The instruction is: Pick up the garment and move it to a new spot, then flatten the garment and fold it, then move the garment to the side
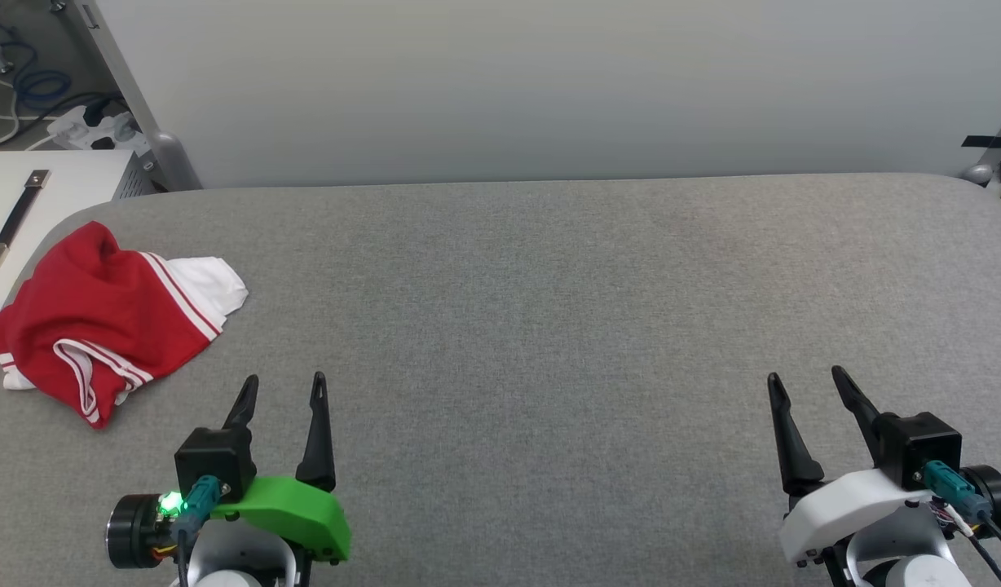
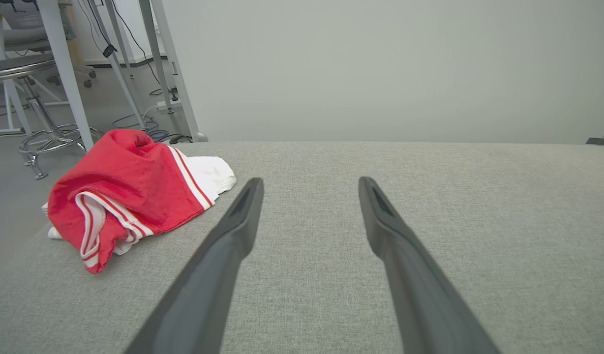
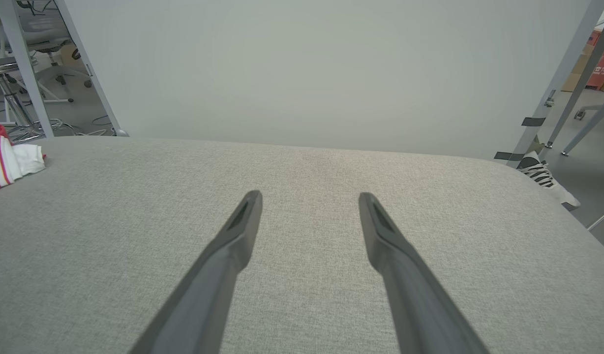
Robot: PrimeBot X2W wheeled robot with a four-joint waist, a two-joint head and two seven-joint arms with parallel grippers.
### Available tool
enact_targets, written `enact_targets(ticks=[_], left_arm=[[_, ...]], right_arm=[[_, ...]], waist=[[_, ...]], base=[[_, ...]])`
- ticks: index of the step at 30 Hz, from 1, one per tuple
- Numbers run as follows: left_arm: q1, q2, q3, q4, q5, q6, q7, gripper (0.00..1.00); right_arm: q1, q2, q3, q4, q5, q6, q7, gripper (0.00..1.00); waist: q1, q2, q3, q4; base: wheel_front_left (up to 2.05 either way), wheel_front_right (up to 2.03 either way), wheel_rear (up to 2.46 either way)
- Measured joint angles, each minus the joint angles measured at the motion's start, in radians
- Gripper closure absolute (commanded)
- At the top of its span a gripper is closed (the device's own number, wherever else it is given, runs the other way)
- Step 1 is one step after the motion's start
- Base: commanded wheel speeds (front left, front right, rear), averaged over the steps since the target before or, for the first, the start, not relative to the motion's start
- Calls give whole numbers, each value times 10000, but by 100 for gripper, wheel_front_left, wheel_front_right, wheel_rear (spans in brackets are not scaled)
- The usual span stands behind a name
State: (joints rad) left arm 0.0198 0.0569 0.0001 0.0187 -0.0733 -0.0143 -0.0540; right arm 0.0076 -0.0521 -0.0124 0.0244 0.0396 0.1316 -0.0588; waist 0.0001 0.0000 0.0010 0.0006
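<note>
head view high above table, wrist views low along it, garment in all

Grey fabric tabletop, pale backdrop panel, white handled case, power strip, chrome stool

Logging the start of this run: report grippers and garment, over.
Open and empty: left gripper, right gripper. The garment crumpled at left edge of grey table, untouched. Nothing between it and left gripper.
</note>
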Motion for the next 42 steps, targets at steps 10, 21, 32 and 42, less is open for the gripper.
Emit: enact_targets(ticks=[10, 21, 32, 42], left_arm=[[0, 0, 40, -107, -307, -82, -263, 0], [0, 0, 48, -278, -502, -140, -514, 0], [9, -2, -151, 169, -715, -270, -709, 0], [6, -2, -123, -8, -966, -433, -920, 0]], right_arm=[[-7, 0, 6, -46, 27, 0, -251, 0], [-71, 0, 4, -167, 171, 0, -468, 0], [-85, 0, -15, -73, 288, 0, -696, 0], [-97, 0, 35, -311, 491, 0, -888, 0]], waist=[[-1, 0, 55, 22], [0, 0, 92, 36], [0, 0, 92, 39], [0, 0, 116, 48]], base=[[0, 0, 0], [0, 0, 0], [0, 0, 0], [0, 0, 0]])
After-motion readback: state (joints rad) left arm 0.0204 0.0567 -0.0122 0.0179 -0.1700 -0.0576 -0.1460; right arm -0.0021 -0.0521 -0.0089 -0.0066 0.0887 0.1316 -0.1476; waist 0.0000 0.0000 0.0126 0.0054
